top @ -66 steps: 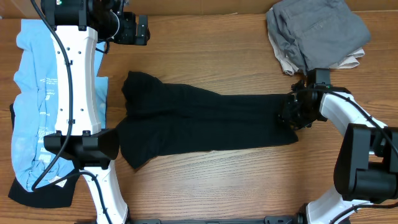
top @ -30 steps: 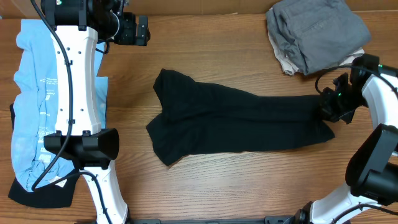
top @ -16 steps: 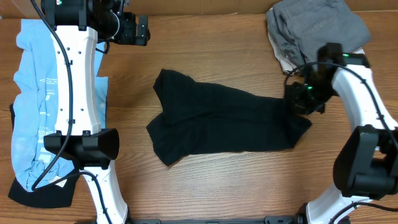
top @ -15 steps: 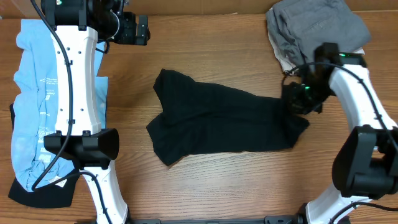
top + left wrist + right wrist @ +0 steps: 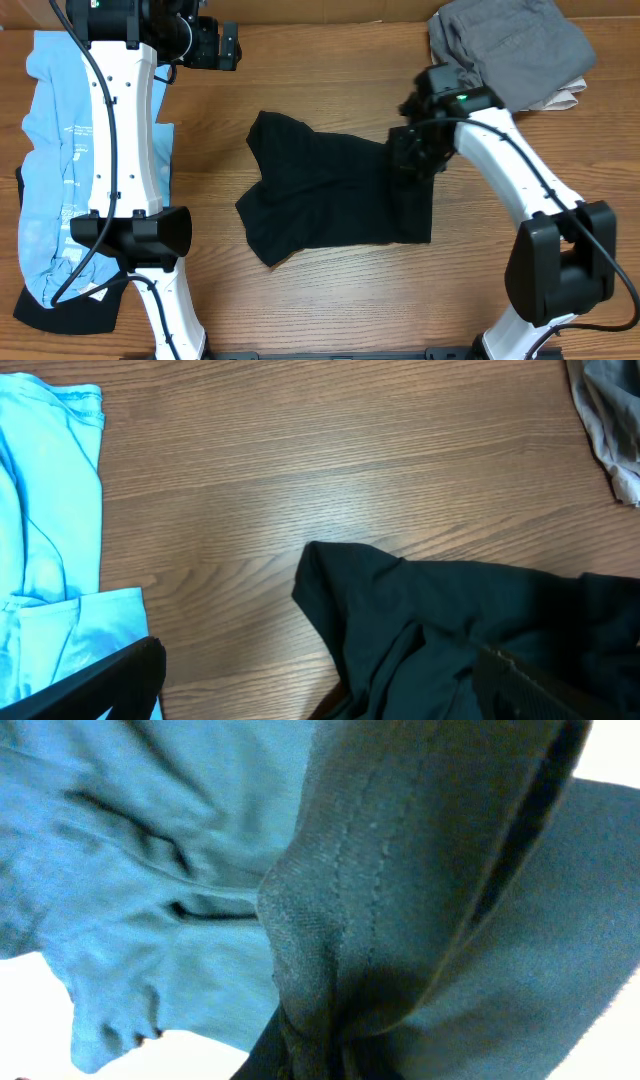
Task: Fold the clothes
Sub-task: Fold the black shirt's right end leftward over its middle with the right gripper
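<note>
Evidently mid-fold, the right pincer (image 5: 410, 160) clamps what seems the leg hem (image 5: 340, 900) of the black trousers (image 5: 310, 200), lying central on the worktop (image 5: 330, 310), and should next release it over their right part; the left pincer (image 5: 228, 46) gapes wide, far left.

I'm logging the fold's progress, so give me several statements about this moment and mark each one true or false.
1. The right gripper is clamped on the black garment. True.
2. The left gripper holds the light blue garment. False: it is open and holds nothing.
3. The grey clothes pile lies apart from the black garment. True.
4. The black garment lies on top of the light blue garment. False: a strip of the wooden table shows between them.
</note>
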Controlling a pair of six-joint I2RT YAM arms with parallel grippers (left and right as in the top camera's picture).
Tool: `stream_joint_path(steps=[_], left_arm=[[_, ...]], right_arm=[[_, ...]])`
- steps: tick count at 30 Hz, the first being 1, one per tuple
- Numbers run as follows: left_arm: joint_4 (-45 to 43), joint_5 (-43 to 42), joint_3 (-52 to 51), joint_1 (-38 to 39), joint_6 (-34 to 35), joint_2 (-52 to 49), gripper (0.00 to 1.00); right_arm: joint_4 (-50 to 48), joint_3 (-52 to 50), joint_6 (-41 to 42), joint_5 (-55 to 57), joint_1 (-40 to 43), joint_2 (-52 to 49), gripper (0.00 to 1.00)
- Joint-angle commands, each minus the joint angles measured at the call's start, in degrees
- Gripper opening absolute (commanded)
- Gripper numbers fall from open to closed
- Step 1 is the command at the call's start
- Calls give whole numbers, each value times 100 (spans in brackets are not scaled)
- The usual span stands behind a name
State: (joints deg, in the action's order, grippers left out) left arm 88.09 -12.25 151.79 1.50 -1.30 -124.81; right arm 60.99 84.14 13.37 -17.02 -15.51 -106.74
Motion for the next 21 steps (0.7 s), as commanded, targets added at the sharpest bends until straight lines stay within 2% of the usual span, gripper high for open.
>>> stream_joint_path(steps=[1, 3, 4, 6, 9, 18, 21], left_arm=[[-15, -66, 90, 2, -48, 42, 100], [-11, -66, 90, 2, -48, 42, 100], [-9, -66, 90, 2, -48, 42, 100], [-11, -68, 90, 2, -46, 42, 100], [-9, -68, 90, 2, -46, 42, 100], [-11, -94, -232, 4, -50, 42, 100], [-28, -280, -682, 13, -369, 42, 100]], right_arm=[[-181, 144, 450, 195, -258, 2, 19], [-271, 144, 446, 195, -374, 2, 41], [-302, 144, 424, 192, -444, 2, 57], [-295, 144, 426, 188, -470, 2, 73], [-256, 144, 234, -81, -468, 2, 91], [101, 409, 120, 81, -232, 2, 95], [439, 680, 68, 328, 24, 2, 98]])
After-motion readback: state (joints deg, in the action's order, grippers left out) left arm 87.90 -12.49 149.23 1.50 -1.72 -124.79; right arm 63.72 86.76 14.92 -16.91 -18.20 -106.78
